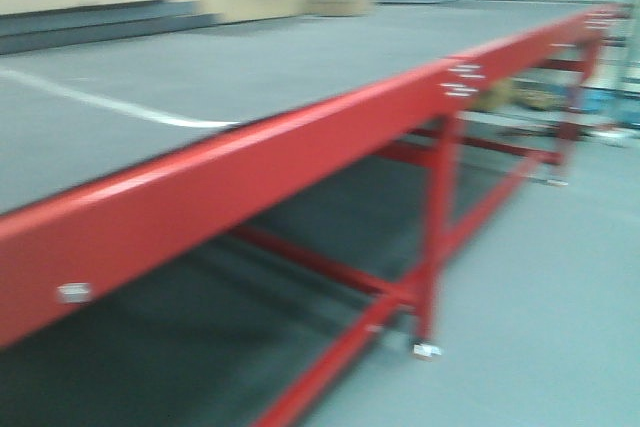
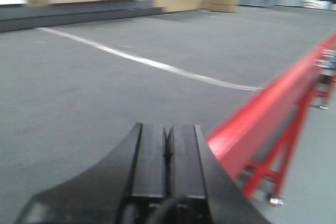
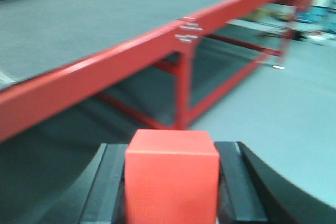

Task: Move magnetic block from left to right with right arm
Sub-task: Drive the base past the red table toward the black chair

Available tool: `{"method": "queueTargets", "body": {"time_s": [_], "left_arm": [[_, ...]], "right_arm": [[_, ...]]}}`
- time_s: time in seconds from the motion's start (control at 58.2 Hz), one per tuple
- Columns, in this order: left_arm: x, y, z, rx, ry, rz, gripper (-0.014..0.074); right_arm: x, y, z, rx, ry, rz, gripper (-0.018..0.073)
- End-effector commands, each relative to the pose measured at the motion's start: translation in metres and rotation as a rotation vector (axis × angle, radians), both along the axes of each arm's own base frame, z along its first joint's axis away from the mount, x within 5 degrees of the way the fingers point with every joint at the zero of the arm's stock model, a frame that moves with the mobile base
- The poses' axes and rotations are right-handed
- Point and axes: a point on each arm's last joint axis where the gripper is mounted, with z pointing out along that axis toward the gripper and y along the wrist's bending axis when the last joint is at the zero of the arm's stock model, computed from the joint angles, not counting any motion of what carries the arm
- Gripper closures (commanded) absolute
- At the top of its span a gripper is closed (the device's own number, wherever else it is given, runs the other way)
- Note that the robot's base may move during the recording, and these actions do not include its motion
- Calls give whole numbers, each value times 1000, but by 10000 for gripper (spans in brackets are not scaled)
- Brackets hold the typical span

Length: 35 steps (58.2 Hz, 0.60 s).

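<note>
1. In the right wrist view, the right jaws were clenched on the magnetic block, with one black finger against each side of it.
2. The block was a plain red cube held upright between those fingers, its top face and near face both showing.
3. Beyond the block lay the red rail at the edge of the surface, the frame's legs and the pale floor. Whether the block hung over the surface or past its edge, I cannot tell.
4. In the left wrist view, the left jaws were pressed shut, finger to finger, grasping nothing.
5. They hung above the grey surface, near its red rail.
6. A white line curved across the grey surface toward the rail.
7. A tan cardboard box sat at the far end, well apart from both arms.
8. The front view was blurred; it showed the same surface, rail and box, and neither arm.
</note>
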Motion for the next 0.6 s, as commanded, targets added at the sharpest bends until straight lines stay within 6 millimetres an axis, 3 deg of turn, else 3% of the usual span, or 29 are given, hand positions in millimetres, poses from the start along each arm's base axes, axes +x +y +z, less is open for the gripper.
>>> {"method": "queueTargets", "body": {"time_s": [0.0, 0.584], "left_arm": [[-1, 1, 6, -14, -89, 9, 722], [-1, 1, 6, -14, -89, 9, 722]], "right_arm": [[0, 0, 18, -15, -113, 0, 335], [0, 0, 18, -15, -113, 0, 335]]}}
